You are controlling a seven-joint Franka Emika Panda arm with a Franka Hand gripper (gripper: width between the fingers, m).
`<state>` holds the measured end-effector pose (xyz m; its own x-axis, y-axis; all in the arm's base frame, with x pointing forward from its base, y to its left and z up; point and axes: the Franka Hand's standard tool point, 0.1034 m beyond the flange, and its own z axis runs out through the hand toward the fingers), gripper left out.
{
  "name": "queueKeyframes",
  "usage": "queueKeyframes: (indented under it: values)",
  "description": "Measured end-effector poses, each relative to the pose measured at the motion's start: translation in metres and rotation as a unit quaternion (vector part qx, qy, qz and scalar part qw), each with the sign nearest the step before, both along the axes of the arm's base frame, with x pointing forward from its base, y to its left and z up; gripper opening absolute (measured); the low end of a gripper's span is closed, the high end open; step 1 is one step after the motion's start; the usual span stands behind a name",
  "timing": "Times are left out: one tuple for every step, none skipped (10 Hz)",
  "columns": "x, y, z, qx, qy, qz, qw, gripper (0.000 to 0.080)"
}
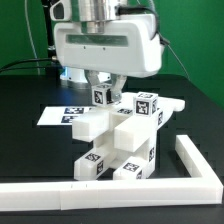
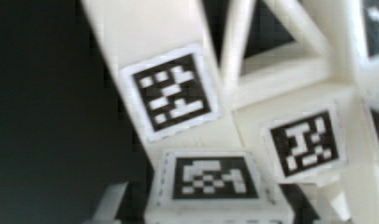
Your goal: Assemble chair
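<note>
Hand (image 1: 103,88) down over the chair (image 1: 125,135), fingers pinching a small tagged cube at the chair's top. Chair stands on the black table (image 1: 30,90), inside the corner of the white border rail (image 1: 190,160), tags facing out. Marker board (image 1: 55,115) lies flat behind it. Wrist view: tagged white pieces (image 2: 177,95) close up, blurred.
</note>
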<state>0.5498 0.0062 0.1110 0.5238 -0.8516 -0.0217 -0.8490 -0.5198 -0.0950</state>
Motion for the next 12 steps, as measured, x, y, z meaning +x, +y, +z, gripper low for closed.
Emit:
queueKeyframes:
  values:
    - [0.0017,0.0006,-0.0001,0.009,-0.001,-0.067,0.998,0.0268]
    - [0.0029,0.0014,-0.0002,0.02,0.0,-0.138,0.99,0.0268]
    - [0.0032,0.0015,-0.0002,0.026,0.002,-0.175,0.984,0.0268]
    - [0.0032,0.0016,-0.0002,0.026,0.002,-0.174,0.984,0.0268]
    - [0.0031,0.0016,-0.0004,0.026,0.002,-0.172,0.985,0.0411]
    - [0.003,0.0016,-0.0004,0.025,0.001,-0.154,0.988,0.0411]
    - [0.0006,0.0026,-0.0009,0.022,0.003,-0.084,0.996,0.0603]
    - [-0.0019,0.0032,-0.0009,0.016,-0.002,0.041,0.999,0.0603]
    - [-0.0037,0.0013,-0.0012,0.013,-0.006,0.104,0.994,0.0635]
    - [-0.0054,0.0012,-0.0011,0.01,-0.007,0.128,0.992,0.0647]
    - [-0.0051,0.0006,-0.0015,0.007,-0.01,0.157,0.988,0.0647]
    - [-0.0052,0.0003,-0.0016,0.005,-0.011,0.181,0.983,0.0649]
